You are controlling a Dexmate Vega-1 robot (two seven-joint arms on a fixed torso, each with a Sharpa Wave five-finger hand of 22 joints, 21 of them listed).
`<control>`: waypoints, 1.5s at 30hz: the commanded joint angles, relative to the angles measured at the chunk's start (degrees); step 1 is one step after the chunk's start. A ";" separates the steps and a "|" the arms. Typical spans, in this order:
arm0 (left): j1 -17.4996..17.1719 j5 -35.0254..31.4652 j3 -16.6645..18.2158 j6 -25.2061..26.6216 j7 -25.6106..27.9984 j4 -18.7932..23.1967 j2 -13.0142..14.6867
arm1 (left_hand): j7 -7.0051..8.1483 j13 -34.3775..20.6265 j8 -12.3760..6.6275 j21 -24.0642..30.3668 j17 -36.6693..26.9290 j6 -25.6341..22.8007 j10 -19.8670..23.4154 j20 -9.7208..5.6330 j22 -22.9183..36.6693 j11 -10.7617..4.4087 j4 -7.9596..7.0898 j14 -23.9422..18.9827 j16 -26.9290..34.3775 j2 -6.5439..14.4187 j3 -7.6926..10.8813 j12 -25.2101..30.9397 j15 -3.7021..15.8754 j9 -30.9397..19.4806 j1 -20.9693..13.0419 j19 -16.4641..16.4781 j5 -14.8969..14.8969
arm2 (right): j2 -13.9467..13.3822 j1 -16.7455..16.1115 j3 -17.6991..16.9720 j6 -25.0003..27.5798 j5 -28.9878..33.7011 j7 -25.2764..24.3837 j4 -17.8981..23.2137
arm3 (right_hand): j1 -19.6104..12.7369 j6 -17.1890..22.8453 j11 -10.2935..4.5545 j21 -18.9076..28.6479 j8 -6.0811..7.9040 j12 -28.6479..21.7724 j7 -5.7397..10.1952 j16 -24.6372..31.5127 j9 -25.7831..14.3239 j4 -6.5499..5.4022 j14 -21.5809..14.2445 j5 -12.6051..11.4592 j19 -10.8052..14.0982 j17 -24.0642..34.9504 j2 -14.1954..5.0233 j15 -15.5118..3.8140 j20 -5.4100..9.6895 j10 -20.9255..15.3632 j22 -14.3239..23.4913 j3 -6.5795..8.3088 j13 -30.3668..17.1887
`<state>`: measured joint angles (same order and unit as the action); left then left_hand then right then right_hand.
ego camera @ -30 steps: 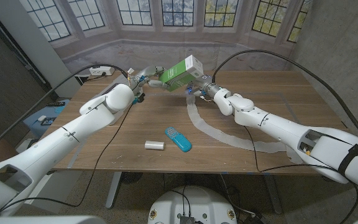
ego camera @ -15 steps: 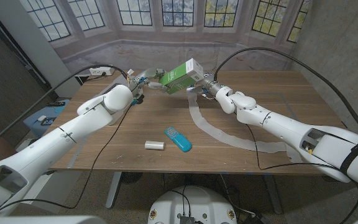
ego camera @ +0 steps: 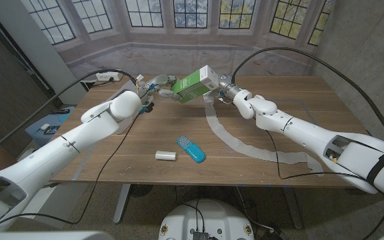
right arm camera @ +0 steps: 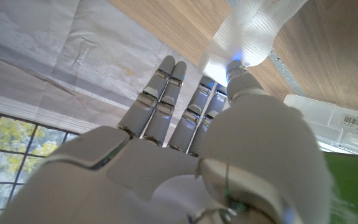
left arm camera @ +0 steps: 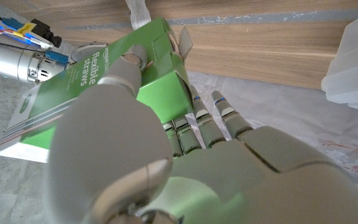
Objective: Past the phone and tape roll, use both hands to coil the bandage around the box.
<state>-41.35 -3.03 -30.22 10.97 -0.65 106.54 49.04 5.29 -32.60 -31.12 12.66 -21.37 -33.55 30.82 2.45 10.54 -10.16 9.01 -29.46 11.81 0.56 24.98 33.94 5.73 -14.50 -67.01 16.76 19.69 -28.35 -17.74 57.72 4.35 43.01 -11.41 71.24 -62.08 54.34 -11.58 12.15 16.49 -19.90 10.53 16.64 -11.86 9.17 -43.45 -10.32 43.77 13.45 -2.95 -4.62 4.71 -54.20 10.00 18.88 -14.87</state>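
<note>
Head view: my left hand (ego camera: 153,85) grips the box (ego camera: 193,83) aloft near the counter's far edge — my right hand (ego camera: 224,85), pinching the bandage (ego camera: 235,142), sits at its other end.

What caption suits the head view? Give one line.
Left hand holds the green box aloft while right hand feeds bandage.

One green-and-white cardboard box (ego camera: 195,83) is up above the wooden table's (ego camera: 312,110) far edge. One long white gauze bandage (ego camera: 235,143) curves across the table toward its right edge. Near the front edge lie one small white tape roll (ego camera: 166,155) and one blue phone (ego camera: 191,149). Two white robot hands are in view: the left hand (ego camera: 153,87) and the right hand (ego camera: 220,85).
</note>
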 commanded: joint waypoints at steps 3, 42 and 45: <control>2.53 0.86 -1.40 -2.28 -3.22 -2.50 -1.08 | -1.10 -7.58 -13.17 -0.26 -0.13 -1.34 0.85 0.15 0.28 -0.92 -0.26 0.60 -0.13 2.36 0.38 0.06 -0.05 -0.06 2.00 -0.17 0.21 | 0.84 1.65 0.63 0.12 0.59 -0.33 -2.59 | -0.75 0.71 -0.09 0.28 0.23 -0.15 -0.10 -0.23 -0.33 0.05 -0.61 0.11 0.31 0.16 -0.12 -8.95 4.55 -0.55 0.20 -0.30 -0.19; 1.96 1.44 -2.33 0.34 -7.82 1.32 1.21 | -1.04 -7.71 -13.73 -0.25 0.02 -1.02 0.89 0.05 0.28 -0.88 -0.13 0.98 -0.11 2.39 0.49 -0.19 -0.09 0.16 2.16 -0.48 0.11 | -0.64 4.25 0.86 -2.21 0.37 -2.33 -5.49 | -1.49 1.19 -0.09 0.28 0.20 -0.11 -0.03 -0.62 -0.37 0.15 -1.54 0.08 0.65 0.26 -0.34 -9.06 4.80 -1.16 0.20 -0.69 -0.26; 2.24 1.34 -2.66 0.40 -8.26 1.13 1.08 | -0.99 -7.72 -13.75 -0.25 0.05 -0.98 0.88 0.08 0.28 -1.04 -0.18 1.00 -0.13 2.40 0.52 -0.20 -0.08 0.17 2.23 -0.51 0.11 | -0.90 4.32 0.77 -2.12 0.61 -2.16 -4.82 | -1.53 1.20 -0.09 0.27 0.18 -0.14 -0.04 -0.64 -0.37 0.15 -1.61 0.08 0.64 0.28 -0.35 -9.05 4.79 -1.29 0.20 -0.73 -0.26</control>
<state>-39.40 -1.58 -32.27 10.77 -7.55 107.22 49.80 5.19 -33.29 -31.44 12.66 -21.26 -33.45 30.82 2.55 10.54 -10.16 9.01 -28.85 11.81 0.54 24.98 33.58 5.74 -14.14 -66.99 16.26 19.67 -28.55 -13.80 58.62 2.14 43.04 -13.53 65.42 -63.05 55.06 -11.69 12.15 16.24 -19.64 10.43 16.09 -12.13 9.24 -44.51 -10.30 43.76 13.44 -3.04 -5.04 4.70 -54.92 10.00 18.32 -15.06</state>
